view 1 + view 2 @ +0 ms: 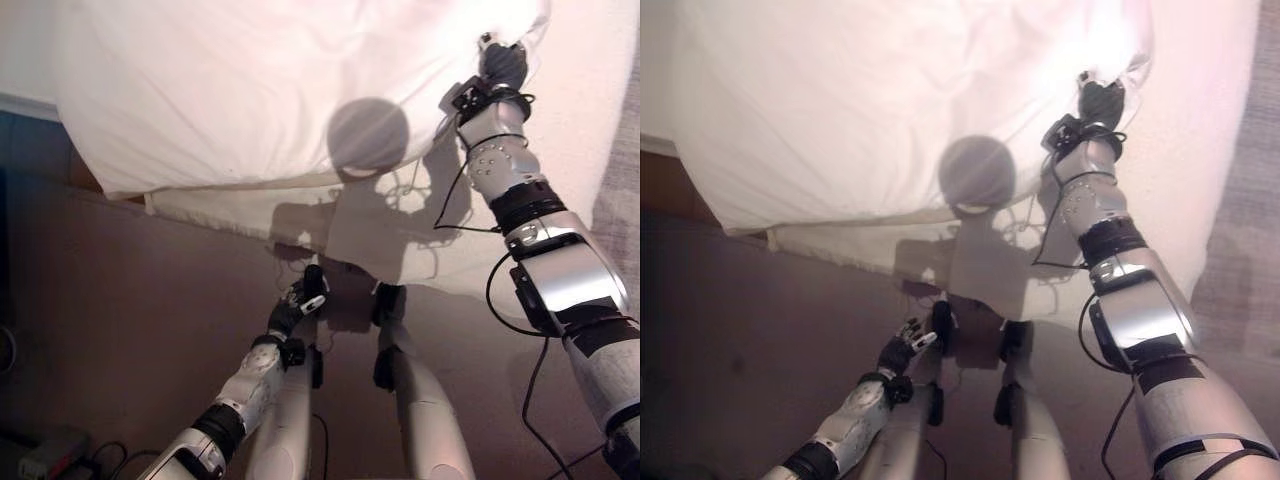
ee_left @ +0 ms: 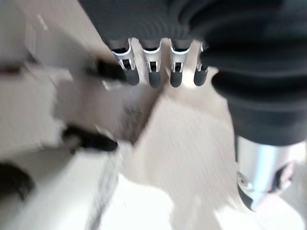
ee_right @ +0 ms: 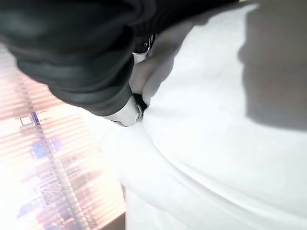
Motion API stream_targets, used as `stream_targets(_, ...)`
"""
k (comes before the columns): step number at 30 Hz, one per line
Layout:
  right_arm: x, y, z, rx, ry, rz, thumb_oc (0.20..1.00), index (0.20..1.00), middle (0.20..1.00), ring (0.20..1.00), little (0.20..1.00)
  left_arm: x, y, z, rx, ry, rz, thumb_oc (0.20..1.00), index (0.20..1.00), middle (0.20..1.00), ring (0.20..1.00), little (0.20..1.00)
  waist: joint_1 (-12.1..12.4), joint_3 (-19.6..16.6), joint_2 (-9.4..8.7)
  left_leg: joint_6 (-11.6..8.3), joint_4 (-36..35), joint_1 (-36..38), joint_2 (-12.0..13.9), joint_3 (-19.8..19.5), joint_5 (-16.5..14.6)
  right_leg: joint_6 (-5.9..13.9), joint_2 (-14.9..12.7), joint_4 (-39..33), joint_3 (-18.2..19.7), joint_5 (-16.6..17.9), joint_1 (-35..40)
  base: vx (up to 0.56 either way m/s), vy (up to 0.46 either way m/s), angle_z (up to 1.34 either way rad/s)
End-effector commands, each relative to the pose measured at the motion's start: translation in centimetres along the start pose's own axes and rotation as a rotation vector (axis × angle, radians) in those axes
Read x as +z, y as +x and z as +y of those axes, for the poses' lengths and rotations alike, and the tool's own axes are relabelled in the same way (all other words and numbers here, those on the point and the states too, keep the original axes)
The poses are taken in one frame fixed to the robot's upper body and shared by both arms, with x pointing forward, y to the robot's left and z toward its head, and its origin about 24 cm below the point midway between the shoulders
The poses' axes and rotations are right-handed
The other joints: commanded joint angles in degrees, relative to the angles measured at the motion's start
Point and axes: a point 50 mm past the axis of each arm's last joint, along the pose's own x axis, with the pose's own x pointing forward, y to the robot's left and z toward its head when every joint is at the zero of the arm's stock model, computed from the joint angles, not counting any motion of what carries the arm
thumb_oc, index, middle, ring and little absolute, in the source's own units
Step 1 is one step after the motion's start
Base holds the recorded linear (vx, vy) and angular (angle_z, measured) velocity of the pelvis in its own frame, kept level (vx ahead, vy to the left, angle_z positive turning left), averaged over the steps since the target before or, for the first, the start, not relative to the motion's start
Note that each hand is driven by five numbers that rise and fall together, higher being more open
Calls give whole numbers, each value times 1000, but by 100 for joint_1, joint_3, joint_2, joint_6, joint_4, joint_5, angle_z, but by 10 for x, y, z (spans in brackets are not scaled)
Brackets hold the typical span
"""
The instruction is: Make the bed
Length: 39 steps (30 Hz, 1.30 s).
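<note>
A white duvet lies rumpled over the bed, its near edge hanging above the floor. My right hand reaches far up onto it near its right corner. In the right wrist view the fingers curl into a fold of the white cloth and pinch it. My left hand hangs low over the floor in front of the bed, away from the duvet. Its fingers are straight and hold nothing.
A white sheet covers the mattress to the right of the duvet, and its lower edge hangs under the duvet. Brown floor runs along the bed's near side. A small dark object lies at the lower left.
</note>
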Motion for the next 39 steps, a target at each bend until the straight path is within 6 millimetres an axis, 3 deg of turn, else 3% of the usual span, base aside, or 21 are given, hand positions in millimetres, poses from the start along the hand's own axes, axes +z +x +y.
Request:
stream_targets(1,27,-10,25,160,71,-138,200,200,200,200,200,12,-1,-34,-140,-165,-48,1000,1000,1000,1000,1000,-284,-21,-318,-85,871,206,-253,241,-862,568,-143,-55,441,46,556,-54,39,-11)
stream_targets(6,3,-24,21,208,84,-67,200,200,200,200,200,25,9,-58,-199,-338,-36,1000,1000,1000,1000,1000,-413,-189,-481,-6,927,539,-240,536,-971,638,-112,-41,787,90,740,-60,36,-31)
stream_targets(15,-17,-38,3,210,69,-1,200,200,200,200,200,49,30,-92,-193,-616,-13,1000,1000,1000,1000,1000,-589,-515,-497,-2,554,939,-324,594,-854,648,-175,-33,772,17,934,-13,-3,-9)
stream_targets(21,-36,-51,-11,210,60,61,200,200,200,200,200,98,42,-86,-148,-771,-141,1000,1000,1000,1000,1000,-621,-702,-455,13,267,1136,-333,603,-747,645,-180,33,768,-29,941,0,0,0)
stream_targets(29,-47,-63,-27,175,84,92,200,200,200,200,200,135,47,-70,-74,-919,-253,1000,1000,1000,1000,1000,-637,-756,-431,-9,295,1146,-322,587,-749,610,-192,138,674,-101,941,-3,-8,1)
stream_targets(30,-49,-66,-32,161,90,95,200,200,200,200,200,148,48,-64,-52,-931,-297,1000,1000,1000,1000,1000,-638,-776,-440,-15,290,1145,-313,574,-742,597,-190,171,643,-121,931,-14,-32,3)
stream_targets(34,-53,-68,-40,128,100,104,200,200,200,200,200,171,49,-51,-7,-941,-368,1000,1000,1000,1000,1000,-640,-788,-458,-22,305,1141,-294,535,-739,572,-181,287,602,-182,890,-15,-28,6)
stream_targets(36,-59,-71,-46,77,110,120,200,200,200,200,200,193,45,-50,46,-1014,-459,1000,1000,1000,1000,1000,-632,-781,-472,-30,293,1142,-282,504,-717,544,-182,375,589,-224,877,-25,-36,5)
stream_targets(39,-61,-78,-56,37,134,116,200,200,200,200,200,205,38,-43,67,-1039,-521,1000,1000,1000,1000,1000,-606,-786,-493,-35,246,1175,-274,470,-696,518,-176,417,556,-270,868,-16,-24,8)
